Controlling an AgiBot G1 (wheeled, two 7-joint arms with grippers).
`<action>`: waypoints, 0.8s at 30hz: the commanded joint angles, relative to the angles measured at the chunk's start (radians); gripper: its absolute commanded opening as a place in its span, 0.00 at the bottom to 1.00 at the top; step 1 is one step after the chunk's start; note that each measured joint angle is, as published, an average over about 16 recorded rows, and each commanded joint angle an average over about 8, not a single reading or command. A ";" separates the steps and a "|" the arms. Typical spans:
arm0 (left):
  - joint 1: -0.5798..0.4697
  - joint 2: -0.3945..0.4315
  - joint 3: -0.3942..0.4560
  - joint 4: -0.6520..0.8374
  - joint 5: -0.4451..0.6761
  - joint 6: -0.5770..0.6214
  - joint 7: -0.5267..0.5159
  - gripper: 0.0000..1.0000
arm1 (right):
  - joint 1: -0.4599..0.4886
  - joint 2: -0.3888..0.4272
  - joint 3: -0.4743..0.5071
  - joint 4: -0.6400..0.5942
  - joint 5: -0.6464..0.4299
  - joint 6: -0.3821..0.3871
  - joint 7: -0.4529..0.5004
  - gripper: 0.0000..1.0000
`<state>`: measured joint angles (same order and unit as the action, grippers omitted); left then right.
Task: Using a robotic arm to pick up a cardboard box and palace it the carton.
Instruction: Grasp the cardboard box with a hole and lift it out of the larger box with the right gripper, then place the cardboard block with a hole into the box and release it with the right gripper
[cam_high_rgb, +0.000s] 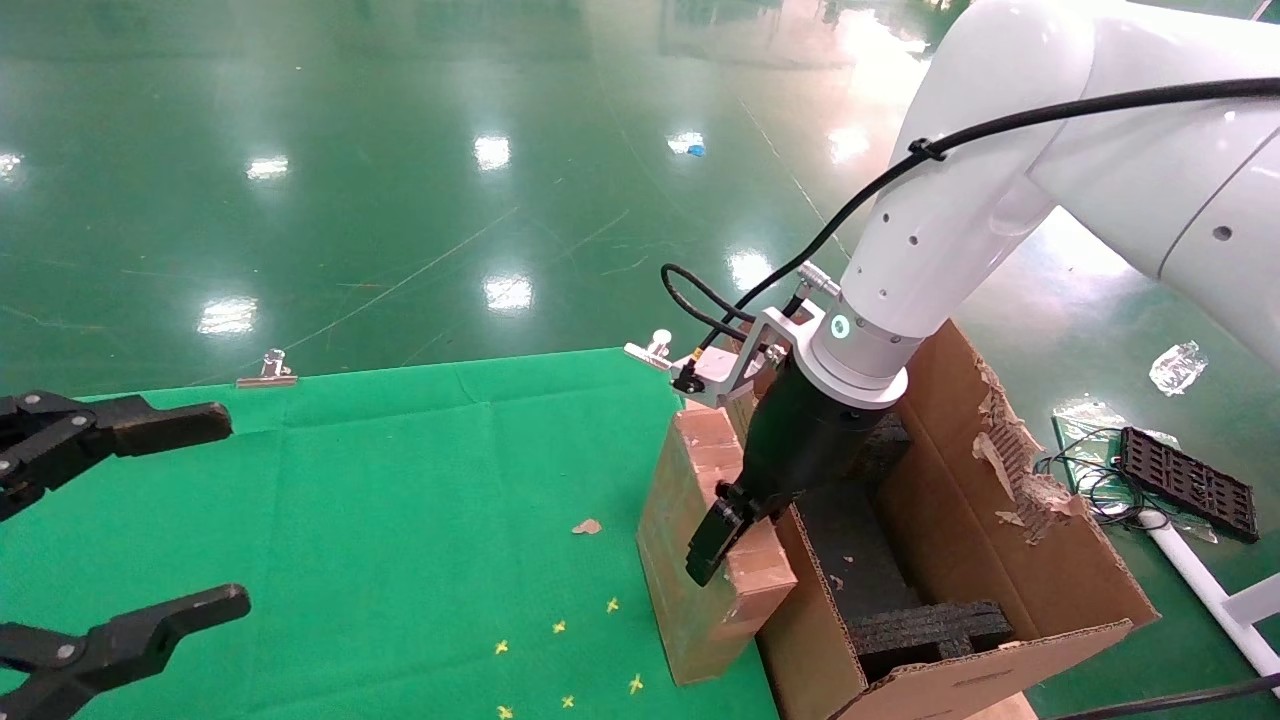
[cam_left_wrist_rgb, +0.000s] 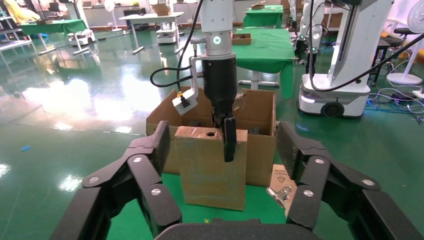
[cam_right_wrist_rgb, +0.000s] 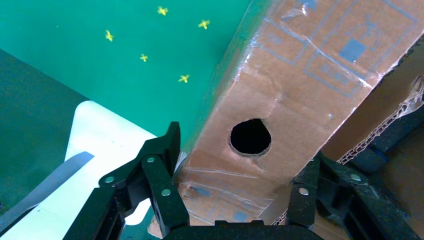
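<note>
The robotic arm (cam_high_rgb: 1010, 190), the robot's right one, reaches down from the upper right, and its gripper (cam_high_rgb: 735, 530) is closing across the narrow top face of the cardboard box (cam_high_rgb: 700, 540), one finger on each broad side. The box stands upright on edge on the green table cloth (cam_high_rgb: 400, 500), pressed against the left outside wall of the carton (cam_high_rgb: 1000, 560), which sits at the table's right edge with its flaps up and black foam blocks (cam_high_rgb: 930, 630) inside. The step in hand looks like the lift: it would go best with a firm squeeze, a straight rise until the box's bottom edge clears the carton's left wall, then a short carry to the right and a descent into the open gap between the foam blocks, avoiding the ragged far-right flap (cam_high_rgb: 1010, 470). The left gripper (cam_high_rgb: 130, 530) hangs open wide over the near left of the table, idle. The right wrist view shows the round hole (cam_right_wrist_rgb: 250, 136) in the top face, sitting between the fingers (cam_right_wrist_rgb: 160, 175), and glossy tape there that may slip. The left wrist view shows the box's full upright height in front of the carton, with a binder clip (cam_left_wrist_rgb: 281, 192) lying beside it.
</note>
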<state>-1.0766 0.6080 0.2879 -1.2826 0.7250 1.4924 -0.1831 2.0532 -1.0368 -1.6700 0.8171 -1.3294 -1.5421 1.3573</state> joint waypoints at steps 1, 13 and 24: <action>0.000 0.000 0.000 0.000 0.000 0.000 0.000 0.00 | -0.003 -0.001 -0.003 -0.005 -0.001 0.001 -0.001 0.00; 0.000 0.000 0.001 0.000 -0.001 0.000 0.000 0.00 | 0.009 0.013 0.003 -0.010 0.010 0.014 -0.043 0.00; 0.000 -0.001 0.002 0.000 -0.001 -0.001 0.001 0.00 | 0.167 0.172 0.135 -0.016 0.110 0.056 -0.260 0.00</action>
<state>-1.0770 0.6073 0.2896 -1.2826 0.7238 1.4917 -0.1822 2.2213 -0.8673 -1.5451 0.7935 -1.2360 -1.4901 1.1124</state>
